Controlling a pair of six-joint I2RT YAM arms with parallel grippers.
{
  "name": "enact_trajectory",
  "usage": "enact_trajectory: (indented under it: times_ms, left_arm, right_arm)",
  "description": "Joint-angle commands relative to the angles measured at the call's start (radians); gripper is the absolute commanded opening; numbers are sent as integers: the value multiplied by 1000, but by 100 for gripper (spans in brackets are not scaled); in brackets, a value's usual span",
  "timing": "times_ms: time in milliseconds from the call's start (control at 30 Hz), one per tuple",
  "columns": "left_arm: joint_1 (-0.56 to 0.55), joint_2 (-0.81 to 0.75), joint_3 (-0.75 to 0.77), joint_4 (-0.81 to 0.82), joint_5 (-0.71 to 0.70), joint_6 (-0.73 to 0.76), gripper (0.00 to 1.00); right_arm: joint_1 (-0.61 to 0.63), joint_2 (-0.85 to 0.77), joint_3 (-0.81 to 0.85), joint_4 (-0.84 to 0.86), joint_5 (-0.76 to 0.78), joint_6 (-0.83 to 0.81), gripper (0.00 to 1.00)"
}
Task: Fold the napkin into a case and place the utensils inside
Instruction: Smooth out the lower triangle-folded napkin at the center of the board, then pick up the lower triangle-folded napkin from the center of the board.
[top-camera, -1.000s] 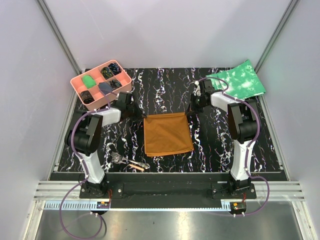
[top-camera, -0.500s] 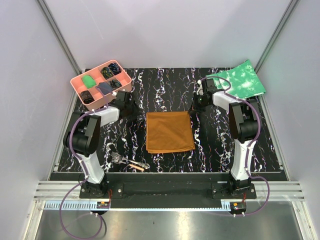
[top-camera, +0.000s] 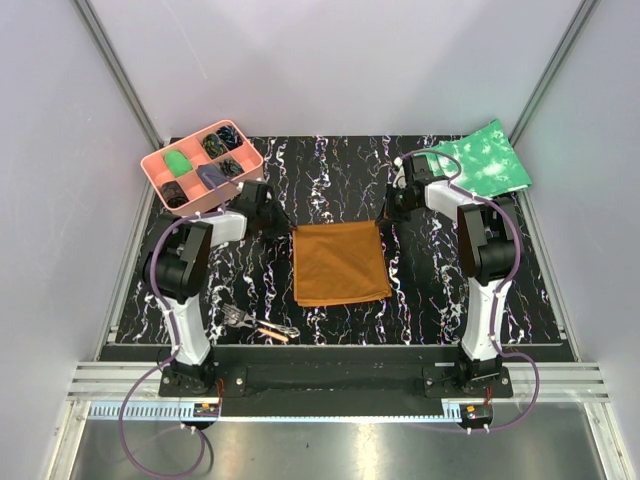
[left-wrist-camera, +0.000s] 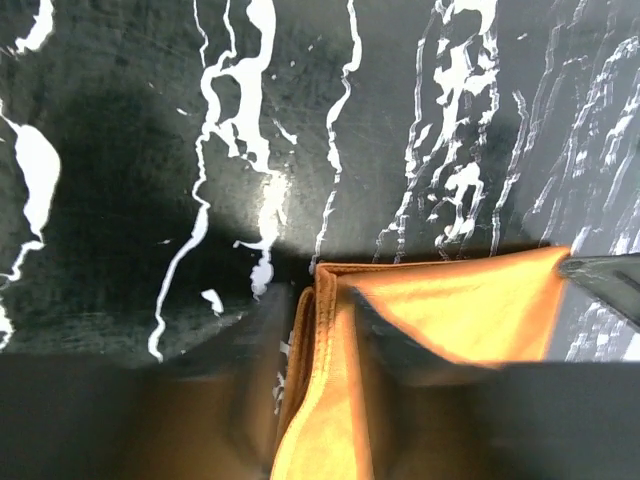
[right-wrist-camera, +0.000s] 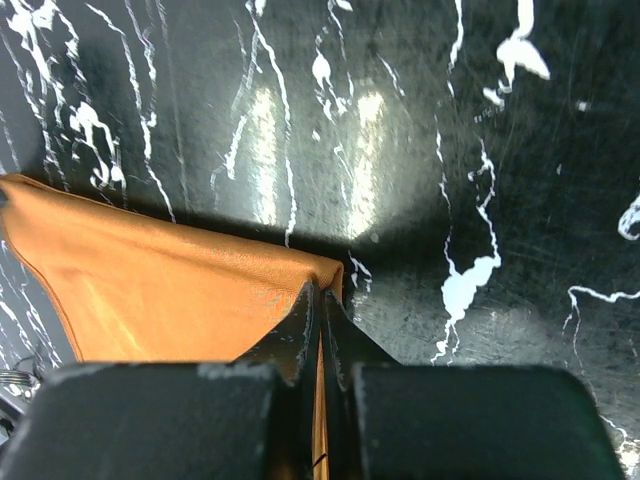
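The rust-brown napkin (top-camera: 340, 263) lies flat mid-table, with its edges doubled at the far left corner (left-wrist-camera: 330, 285). My left gripper (top-camera: 273, 214) (left-wrist-camera: 320, 330) is at that corner. Its blurred fingers (left-wrist-camera: 235, 370) stand apart on either side of the raised cloth edge. My right gripper (top-camera: 393, 207) (right-wrist-camera: 322, 300) is shut on the napkin's far right corner (right-wrist-camera: 310, 275), with a thin strip of cloth pinched between its fingers. The utensils (top-camera: 262, 325), a small silver fork and a slim piece with an orange-tan end, lie near the front edge by the left arm's base.
A pink compartment tray (top-camera: 152, 165) with small items stands at the back left, close behind the left gripper. A green mottled cloth (top-camera: 475, 160) lies at the back right. The black marbled mat (top-camera: 330, 170) ends at grey walls on both sides.
My left gripper let go of the napkin's far left corner, opened, and came back right to that corner with slightly open jaws. The napkin settled slightly to the right. The right gripper kept its hold.
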Motion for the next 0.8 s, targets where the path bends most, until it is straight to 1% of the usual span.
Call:
enact_trajectory:
  times_ms: [0,33,67,100,133,167,200,233,267,300,333,367,400,433,467,500,533,567,600,633,667,700,767]
  left_arm:
    - [-6,32,44,-94,-64,10,17]
    - [-7,23,41,-102,-75,21,16]
    - [-7,11,35,-108,-86,26,17]
    - [-7,-18,26,-112,-94,33,21]
    - [-7,-35,21,-119,-94,35,27]
    - [-9,-54,15,-122,-89,35,44]
    - [-7,-99,3,-135,-89,32,50]
    - [-9,-126,-3,-145,-92,29,55]
    - [-7,-156,-11,-155,-98,27,58]
    - [-7,-217,-26,-178,-112,26,61]
    - [-7,-248,-32,-191,-120,21,63]
    - [-7,-279,-39,-209,-132,14,68]
    - [-7,-341,-49,-247,-149,8,76]
    - [-9,-374,-52,-272,-160,0,77]
    - [-6,-441,-57,-331,-175,-5,77]
    - [-6,-478,-68,-361,-215,-6,77]
    - [-6,-518,-77,-385,-221,-8,77]
    - [-4,-596,-88,-431,-254,-6,77]
    - [-2,-636,-104,-459,-297,-9,77]
    - [-2,-676,-111,-485,-317,-17,77]
    - [1,-749,-118,-538,-336,-22,77]
    - [2,-785,-124,-571,-373,-29,77]
    - [5,-880,-134,-643,-407,-57,78]
  right_arm:
    - [0,12,74,-17,16,-31,2]
    - [0,15,95,-29,25,-45,2]
    - [0,15,105,-42,39,-51,3]
    - [0,12,111,-58,48,-56,4]
    - [0,-2,120,-66,59,-60,11]
    - [1,-13,125,-80,97,-62,18]
    - [1,-25,129,-112,123,-60,23]
    - [6,-57,132,-129,143,-59,28]
    - [9,-77,134,-146,201,-56,42]
    - [14,-97,137,-186,241,-53,46]
    - [30,-140,137,-206,322,-42,52]
    - [41,-160,136,-224,365,-36,60]
    - [56,-181,134,-261,405,-27,63]
    - [72,-218,129,-278,465,-19,66]
    - [114,-237,125,-305,487,-8,75]
    - [142,-254,120,-316,505,25,78]
    - [171,-280,108,-327,517,45,79]
    - [245,-289,103,-336,513,68,80]
    - [280,-297,97,-336,504,123,80]
    - [323,-301,91,-338,498,153,80]
    - [358,-300,91,-336,491,180,80]
    - [427,-283,102,-336,493,246,78]
    - [496,-258,134,-361,534,283,76]
